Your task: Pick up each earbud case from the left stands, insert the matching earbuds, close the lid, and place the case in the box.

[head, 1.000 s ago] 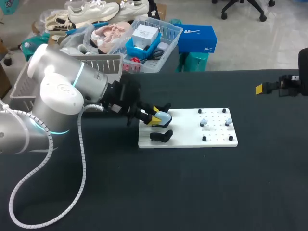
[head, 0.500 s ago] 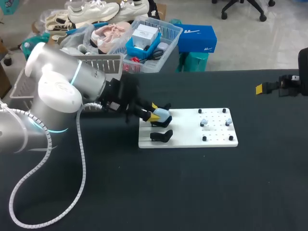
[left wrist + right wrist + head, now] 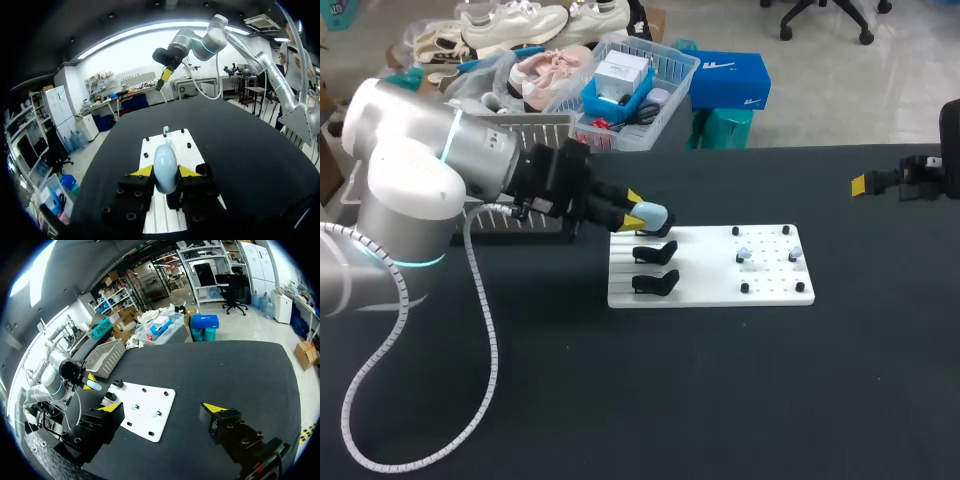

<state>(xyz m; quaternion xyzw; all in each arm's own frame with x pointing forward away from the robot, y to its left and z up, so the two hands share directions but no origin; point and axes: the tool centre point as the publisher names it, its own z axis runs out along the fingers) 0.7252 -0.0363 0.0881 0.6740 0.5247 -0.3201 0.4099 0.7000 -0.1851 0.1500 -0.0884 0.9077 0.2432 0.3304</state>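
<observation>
The case (image 3: 165,167), pale blue, is pinched by the left gripper (image 3: 165,173). One yellow-tipped finger (image 3: 142,171) is pressed against each of its sides, and its rounded end is left sticking out ahead of the tips. It is held over the near end of the white board (image 3: 710,285), which is seen under and ahead of this gripper.

Three black stands (image 3: 655,252) are fixed on that end of the board, just below and beside the tips. The case is kept apart from all three. Two earbuds (image 3: 744,254) are set among the pegs at the board's far end, well ahead of the left gripper.

The box (image 3: 535,128), grey and slatted, is found behind the left gripper, partly hidden by the left arm (image 3: 415,190).

The right gripper (image 3: 164,407) is held with its fingers spread wide. It is kept well apart from the board, over the black table (image 3: 770,400). The board is seen ahead of it, and the left gripper with the case lies beyond that.
</observation>
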